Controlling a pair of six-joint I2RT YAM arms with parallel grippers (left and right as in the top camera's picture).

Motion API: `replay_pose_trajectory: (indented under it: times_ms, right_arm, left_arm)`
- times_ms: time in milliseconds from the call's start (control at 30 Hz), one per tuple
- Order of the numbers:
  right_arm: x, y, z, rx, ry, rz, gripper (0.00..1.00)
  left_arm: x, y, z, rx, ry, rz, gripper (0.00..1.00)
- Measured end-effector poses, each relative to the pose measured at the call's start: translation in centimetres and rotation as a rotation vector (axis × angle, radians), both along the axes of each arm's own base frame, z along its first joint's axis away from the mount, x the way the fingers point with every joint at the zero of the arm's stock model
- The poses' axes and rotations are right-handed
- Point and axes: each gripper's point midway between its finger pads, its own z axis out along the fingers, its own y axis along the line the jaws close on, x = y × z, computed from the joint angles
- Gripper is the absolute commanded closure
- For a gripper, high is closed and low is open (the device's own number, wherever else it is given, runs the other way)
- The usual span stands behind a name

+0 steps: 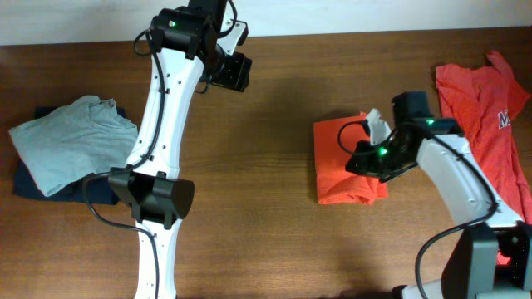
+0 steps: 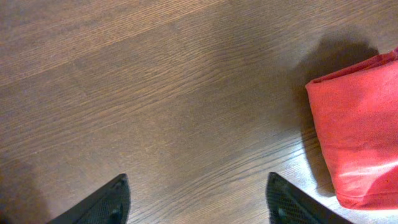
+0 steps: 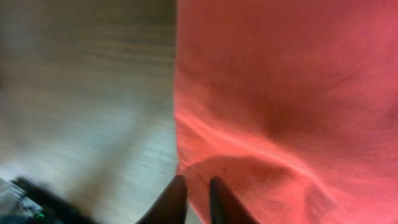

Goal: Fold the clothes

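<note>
Currently: folded orange-red shirt [image 1: 345, 166], centre-right of the overhead frame; unfolded shirt [image 1: 486, 108], far right. Left gripper [image 2: 198, 186]: jaws apart over bare table [image 2: 155, 93]. Right gripper [image 3: 198, 183]: fingers together at the folded shirt's edge. Hazard: cloth snagged on withdrawal would likely drag the fold open.

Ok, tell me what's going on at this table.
Two robot arms are folding shirts. The right end effector, fingers nearly together, sits at the edge of a folded orange-red T-shirt; a grip isn't clear. The left end effector hangs open over bare wooden table. Another orange-red T-shirt lies unfolded at the right edge.
</note>
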Motion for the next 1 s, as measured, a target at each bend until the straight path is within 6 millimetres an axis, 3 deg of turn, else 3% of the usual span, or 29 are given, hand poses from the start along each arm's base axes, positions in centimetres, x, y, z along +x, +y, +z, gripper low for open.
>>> replay_pose_trajectory:
  times_ms: [67, 167, 233, 333, 433, 567, 667, 833, 867, 933, 1000]
  right_arm:
    - [-0.8, -1.2, -1.8, -0.096, 0.05, -0.039, 0.93]
    - [-1.7, -5.9, -5.7, -0.286, 0.154, -0.207, 0.93]
    - [-1.9, -8.2, -6.9, -0.324, 0.191, -0.307, 0.93]
    - [-1.1, -10.0, -7.1, -0.313, 0.172, -0.377, 0.88]
    - [-0.9, -9.6, -7.0, -0.28, 0.164, -0.366, 0.84]
    - [-0.6, -7.7, -6.5, -0.165, 0.144, -0.305, 0.76]
    - [0.0, -6.6, -4.6, -0.049, 0.093, -0.293, 0.71]
    - [0.5, -7.8, -0.1, 0.066, 0.011, -0.418, 0.72]
    - [0.2, -8.2, 0.6, 0.083, 0.017, -0.455, 0.77]
    - [-0.4, -8.5, 1.1, 0.104, 0.046, -0.504, 0.88]
    - [-1.4, -8.3, 1.0, 0.12, 0.108, -0.533, 0.9]
  left_arm:
    - [0.0, 0.0, -0.2, 0.001, 0.002, -0.002, 0.28]
    - [-0.2, 0.0, -0.8, 0.008, 0.022, -0.003, 0.28]
    - [-0.2, 0.1, -1.0, 0.01, 0.029, -0.002, 0.27]
    - [-0.2, 0.1, -1.1, 0.01, 0.03, -0.003, 0.27]
    - [-0.4, -0.4, -1.1, 0.001, 0.032, -0.025, 0.27]
    - [-1.6, -3.3, -0.7, -0.076, 0.039, -0.159, 0.27]
    - [-3.5, -7.1, 0.0, -0.17, 0.038, -0.331, 0.28]
    - [-5.9, -12.1, 0.6, -0.233, -0.001, -0.553, 0.46]
    - [-6.3, -13.0, 0.3, -0.238, -0.006, -0.593, 0.52]
    - [-7.1, -15.0, -1.3, -0.243, 0.014, -0.659, 0.62]
    - [-8.1, -17.6, -5.1, -0.236, 0.07, -0.74, 0.65]
